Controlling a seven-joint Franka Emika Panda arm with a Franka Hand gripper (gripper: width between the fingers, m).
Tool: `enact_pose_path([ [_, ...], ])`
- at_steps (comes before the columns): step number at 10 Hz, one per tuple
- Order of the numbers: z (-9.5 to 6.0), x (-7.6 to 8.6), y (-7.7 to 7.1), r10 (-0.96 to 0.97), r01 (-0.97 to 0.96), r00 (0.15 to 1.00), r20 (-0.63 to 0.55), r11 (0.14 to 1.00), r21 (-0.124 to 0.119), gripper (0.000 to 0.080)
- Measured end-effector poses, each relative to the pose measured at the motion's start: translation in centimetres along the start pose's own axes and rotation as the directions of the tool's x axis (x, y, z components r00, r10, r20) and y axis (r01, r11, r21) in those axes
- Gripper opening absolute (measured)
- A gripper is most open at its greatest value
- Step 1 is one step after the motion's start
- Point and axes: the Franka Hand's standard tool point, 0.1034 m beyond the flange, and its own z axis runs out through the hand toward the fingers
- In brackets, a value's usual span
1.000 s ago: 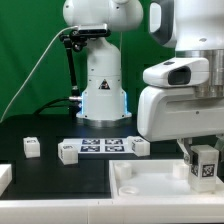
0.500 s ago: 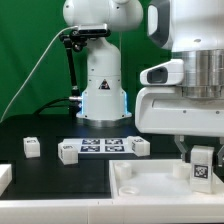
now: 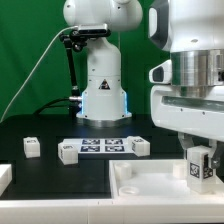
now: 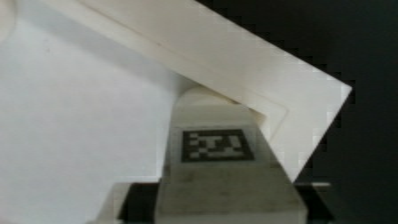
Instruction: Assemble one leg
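Note:
My gripper (image 3: pixel 200 160) is shut on a leg (image 3: pixel 199 167), a small white square post with a marker tag on its face. I hold it upright over the near right corner of the large white tray-like panel (image 3: pixel 150 180). In the wrist view the leg (image 4: pixel 217 150) stands between my fingers, its far end at the panel's corner (image 4: pixel 294 90). Whether it touches the panel I cannot tell. Three more legs stand on the black table: one at the exterior view's left (image 3: pixel 32 147), one (image 3: pixel 68 151) and another (image 3: pixel 138 146) at the two ends of the marker board (image 3: pixel 103 147).
The arm's white base (image 3: pixel 103 85) stands at the back behind the marker board, with a black cable and stand beside it. A white part (image 3: pixel 4 177) shows at the exterior view's left edge.
My gripper with the leg has turned in place over the panel's corner. The other legs have not moved.

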Motion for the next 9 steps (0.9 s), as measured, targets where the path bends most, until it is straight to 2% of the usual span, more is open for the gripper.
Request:
enact_pose_path([
  [2, -0.01, 0.04, 0.04, 0.102, -0.102, 0.995, 0.011, 0.995, 0.000, 0.0291],
  [4, 0.07, 0.03, 0.05, 0.029, -0.029, 1.000, 0.011, 1.000, 0.000, 0.0305],
  [5, 0.17, 0.04, 0.04, -0.007, 0.007, 1.000, 0.011, 1.000, -0.001, 0.0476],
  [6, 0.21, 0.03, 0.02, -0.050, 0.050, 0.999, 0.011, 0.999, -0.001, 0.0609],
  [9, 0.37, -0.16, 0.08, -0.421, 0.421, 0.907, 0.009, 0.907, -0.002, 0.0647],
])
